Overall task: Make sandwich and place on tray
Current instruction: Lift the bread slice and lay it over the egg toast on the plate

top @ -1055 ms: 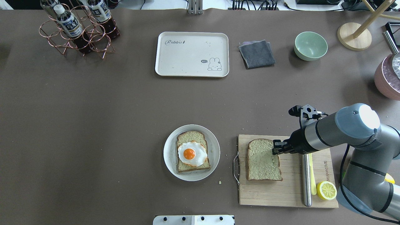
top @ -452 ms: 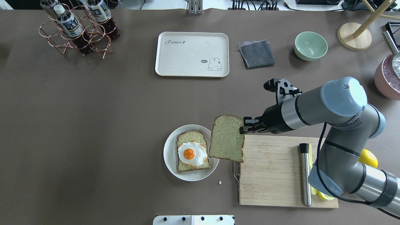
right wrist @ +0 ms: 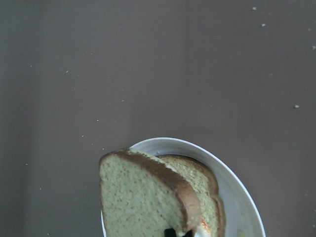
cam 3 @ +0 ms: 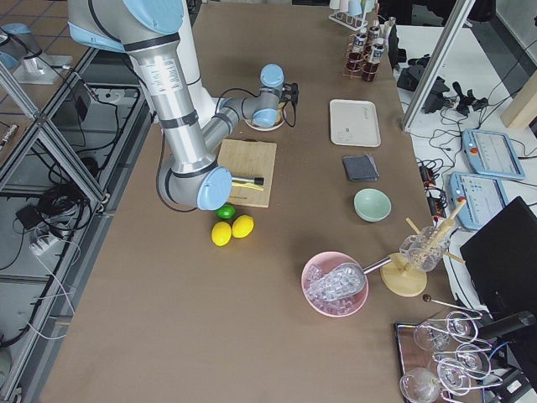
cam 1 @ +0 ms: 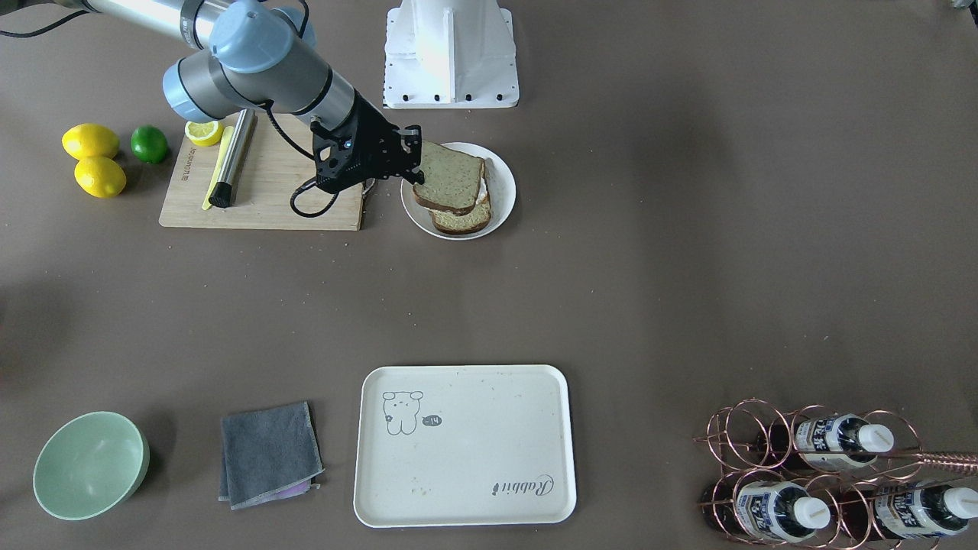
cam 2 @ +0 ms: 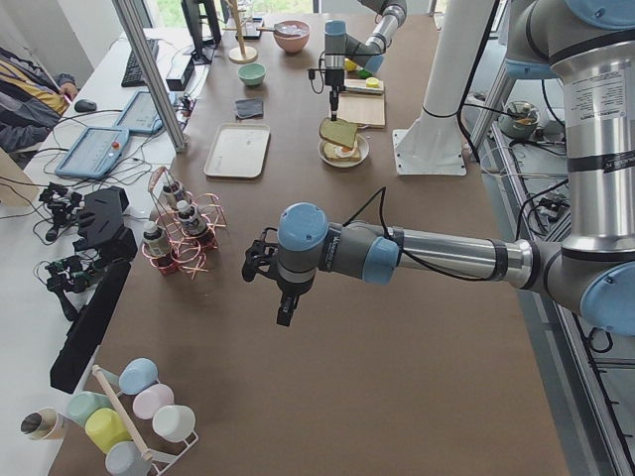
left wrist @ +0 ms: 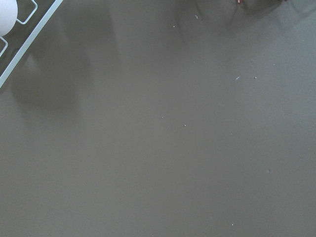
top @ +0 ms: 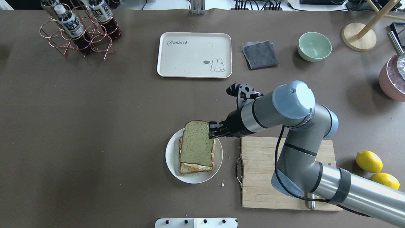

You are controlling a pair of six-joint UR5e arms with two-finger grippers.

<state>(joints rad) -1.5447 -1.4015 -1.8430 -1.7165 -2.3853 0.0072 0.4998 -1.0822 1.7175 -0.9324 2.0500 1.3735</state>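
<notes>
1. The tray (top: 193,60) sat at the table's far side, well apart from my work. It carried no food, since the sandwich (top: 196,148) was not yet finished.
2. The board (top: 262,177) lay just beside the plate, a short reach for my right arm.
3. The plate (top: 172,171) held the bottom slice and egg, so I judged the building was meant to happen there.
4. The top slice (top: 195,144) hung over the egg (top: 191,165) and bottom slice (top: 193,170). It looked tilted, raised on my side, so not yet seated.
5. My right gripper (top: 210,130) was clamped on the top slice's corner nearest the board. That rim hold kept my fingers clear of the egg.
6. My left gripper (cam 2: 284,315) hung over bare table, out of the way. I could not tell whether it was open.
</notes>
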